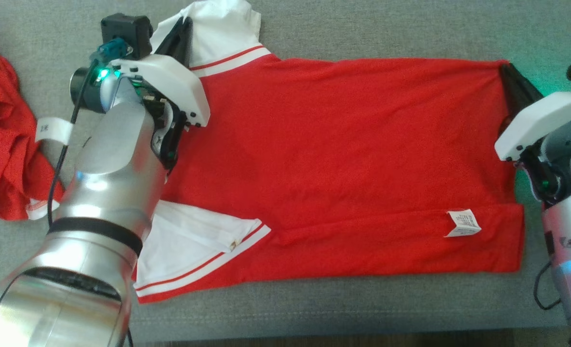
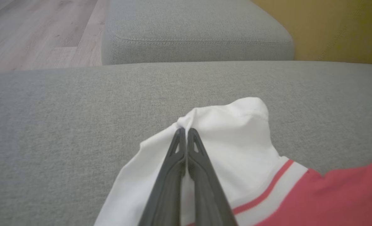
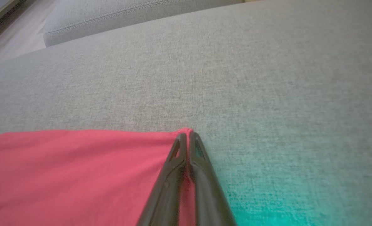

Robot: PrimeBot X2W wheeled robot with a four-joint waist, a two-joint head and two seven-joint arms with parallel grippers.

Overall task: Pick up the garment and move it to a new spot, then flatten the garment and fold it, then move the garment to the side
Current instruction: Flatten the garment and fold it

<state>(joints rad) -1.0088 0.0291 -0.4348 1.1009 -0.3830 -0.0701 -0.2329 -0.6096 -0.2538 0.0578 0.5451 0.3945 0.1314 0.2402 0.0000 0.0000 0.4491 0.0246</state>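
**Meanwhile, both claws clamp the shirt's far edge**

The red garment (image 1: pixel 343 159) lies spread across the grey sofa (image 1: pixel 362 24). The left gripper (image 2: pixel 186 131), fingers pressed together, pinches the white sleeve (image 2: pixel 233 131); the right gripper (image 3: pixel 186 135) pinches the red hem corner. Another red cloth (image 1: pixel 1 135) lies bunched at left.

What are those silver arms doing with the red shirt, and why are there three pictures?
It's a robot with two arms. One picture comes from a camera on its head; the other two come from cameras on its wrists. A red T-shirt with white sleeves lies flat on a grey sofa cushion. The left pincer is shut on a white sleeve. The right pincer is shut on the shirt's far red corner. A second red garment lies crumpled at the left.
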